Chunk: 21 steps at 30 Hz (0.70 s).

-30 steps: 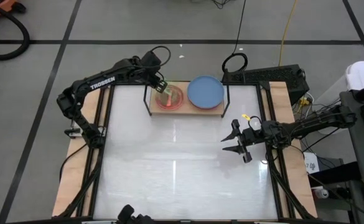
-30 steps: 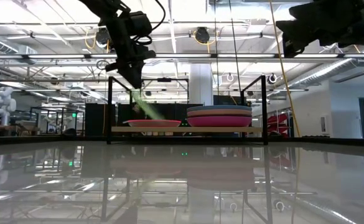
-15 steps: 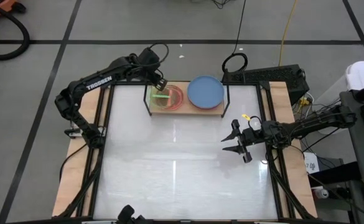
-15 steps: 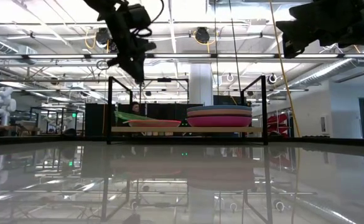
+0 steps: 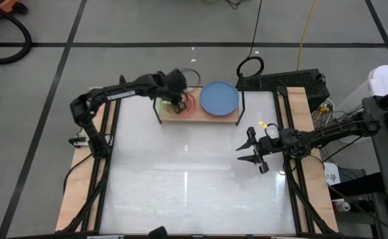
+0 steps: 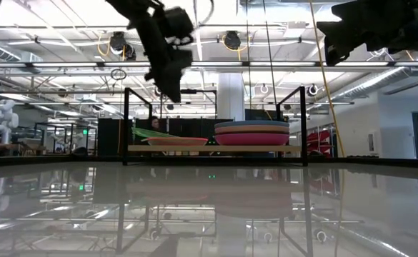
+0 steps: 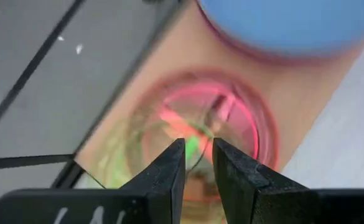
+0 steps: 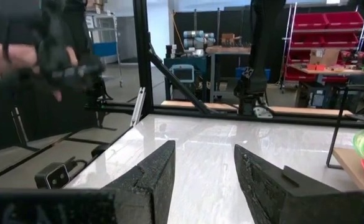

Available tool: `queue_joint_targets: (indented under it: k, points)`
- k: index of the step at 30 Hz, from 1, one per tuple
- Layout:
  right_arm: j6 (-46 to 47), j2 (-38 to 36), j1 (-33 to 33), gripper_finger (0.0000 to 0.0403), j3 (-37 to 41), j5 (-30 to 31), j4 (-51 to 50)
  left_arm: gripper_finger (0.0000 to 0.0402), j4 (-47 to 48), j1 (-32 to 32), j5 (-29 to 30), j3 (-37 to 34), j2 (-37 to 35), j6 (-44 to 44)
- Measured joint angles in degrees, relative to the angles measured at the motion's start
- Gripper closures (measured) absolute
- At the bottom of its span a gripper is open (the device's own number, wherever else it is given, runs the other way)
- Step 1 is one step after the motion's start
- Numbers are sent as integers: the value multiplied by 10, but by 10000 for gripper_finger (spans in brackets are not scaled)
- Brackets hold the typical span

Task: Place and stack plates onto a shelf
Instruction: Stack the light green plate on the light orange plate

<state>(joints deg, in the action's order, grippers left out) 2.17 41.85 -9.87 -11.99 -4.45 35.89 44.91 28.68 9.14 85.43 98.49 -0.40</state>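
Up top, 2 arms over the white bench. Left gripper hangs above the shelf's left end, fingers narrow w/ only a slim gap, nothing held. Right gripper waits off the shelf, over the bench's right side, fingers partly open, empty.

Shelf sits at the far edge of the bench: light-wood board, thin black uprights at both ends. 2 groups of plates on it. Left group: lime green plate tilted, one edge resting on a salmon plate lying flat; low view shows 2 there, can't tell if more sit under. Right group: a stack w/ the blue plate on top, then a salmon-toned one and a magenta plate at the base; at least 3 rims countable in the low view, exact no. unclear.

Writing: white lettering on the left arm's link, too small to read. Red storage bins on racks show in the room beyond; no legible labels.
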Motion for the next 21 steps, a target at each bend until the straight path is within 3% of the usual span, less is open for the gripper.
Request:
queue_joint_targets:
  k: [4, 10, 18, 21]
  points:
    - [0, 0, 0, 257, 0, 0, 10, 314, 37, -18, 12, -1, 57, 62]
    - [-11, 0, 0, 257, 0, 0, 11, 314, 92, -13, 15, -1, 116, 67]
    - [-18, 0, 0, 257, 0, 0, 7, 314, 1, -13, 11, -1, 130, 74]
    - [-18, 0, 0, 257, 0, 1, 6, 314, -48, -13, -20, -1, 130, 73]
